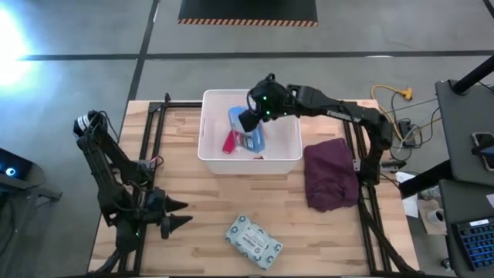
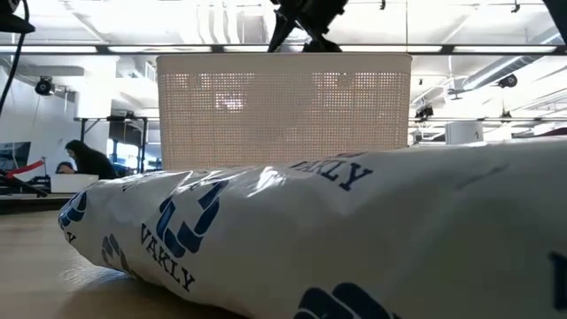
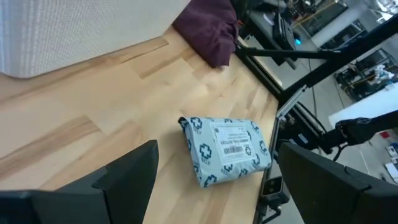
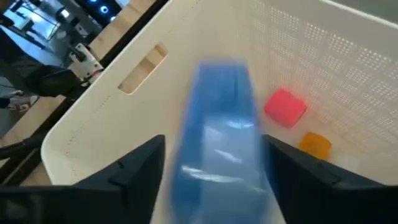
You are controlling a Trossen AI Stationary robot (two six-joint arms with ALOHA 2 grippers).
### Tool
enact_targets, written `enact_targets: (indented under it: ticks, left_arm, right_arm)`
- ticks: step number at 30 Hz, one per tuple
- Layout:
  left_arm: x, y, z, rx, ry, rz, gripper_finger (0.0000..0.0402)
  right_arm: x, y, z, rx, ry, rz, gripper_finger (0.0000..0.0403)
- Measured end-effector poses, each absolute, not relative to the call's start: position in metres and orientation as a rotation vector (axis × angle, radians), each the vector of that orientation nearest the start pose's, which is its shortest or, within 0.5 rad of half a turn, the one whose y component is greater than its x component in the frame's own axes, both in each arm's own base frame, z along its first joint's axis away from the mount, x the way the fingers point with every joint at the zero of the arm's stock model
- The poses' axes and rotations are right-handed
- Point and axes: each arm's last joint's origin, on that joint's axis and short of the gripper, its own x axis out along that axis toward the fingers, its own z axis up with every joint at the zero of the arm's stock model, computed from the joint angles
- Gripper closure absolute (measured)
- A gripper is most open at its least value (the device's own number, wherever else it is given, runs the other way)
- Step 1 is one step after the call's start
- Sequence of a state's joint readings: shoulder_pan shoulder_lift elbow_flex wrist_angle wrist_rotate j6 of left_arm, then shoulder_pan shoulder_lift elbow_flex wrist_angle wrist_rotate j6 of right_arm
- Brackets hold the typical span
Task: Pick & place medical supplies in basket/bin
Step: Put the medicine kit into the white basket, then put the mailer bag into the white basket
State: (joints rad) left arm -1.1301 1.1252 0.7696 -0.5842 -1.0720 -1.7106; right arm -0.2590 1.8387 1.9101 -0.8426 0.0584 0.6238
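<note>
The right arm reaches across from the table's right edge, elbow bent, so that the right gripper (image 1: 251, 117) hangs over the white bin (image 1: 212, 147); its fingers (image 4: 134, 165) are spread wide, and the blue first-aid box (image 4: 217, 134) sits blurred between them, touching neither, above the bin's floor near a pink tape roll (image 4: 285, 107) and a small orange piece (image 4: 314, 144). The left arm waits folded at the table's near left corner, its left gripper (image 1: 176, 213) spread open and pointing toward the grey-white patterned packet (image 1: 253, 241), which lies flat on the wood well apart from the bin. A maroon cloth (image 1: 332, 171) lies just right of the bin.
</note>
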Motion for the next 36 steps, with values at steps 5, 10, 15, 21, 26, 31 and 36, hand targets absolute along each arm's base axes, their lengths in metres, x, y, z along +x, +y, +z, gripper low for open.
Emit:
enact_targets:
  ticks: [5, 10, 15, 21, 26, 31, 36]
  left_arm:
    - [0.112, -0.173, 0.246, -0.864, 0.313, 0.301, 0.0093]
    - [0.112, -0.172, 0.242, -0.858, 0.315, 0.306, 0.0093]
    - [0.115, -0.168, 0.233, -0.856, 0.314, 0.326, 0.0093]
    - [0.130, -0.166, 0.217, -0.891, 0.411, 0.262, 0.0104]
    - [0.145, -0.159, 0.203, -0.868, 0.455, 0.160, 0.0165]
    - [0.150, -0.155, 0.199, -0.831, 0.507, 0.103, 0.0244]
    - [0.151, -0.158, 0.195, -0.759, 0.579, 0.016, 0.0325]
  right_arm:
    - [0.378, -0.093, 0.377, 0.634, 0.666, -0.505, 0.0103]
    - [0.357, -0.049, 0.395, 0.511, 0.747, -0.433, 0.0083]
    - [0.329, 0.029, 0.389, 0.446, 0.989, -0.364, 0.0095]
    - [0.313, 0.114, 0.358, 0.539, 1.184, -0.324, 0.0127]
    - [0.303, 0.155, 0.321, 0.631, 1.249, -0.387, 0.0175]
    - [0.299, 0.185, 0.287, 0.785, 1.270, -0.384, 0.0226]
    - [0.304, 0.208, 0.238, 0.952, 1.286, -0.328, 0.0283]
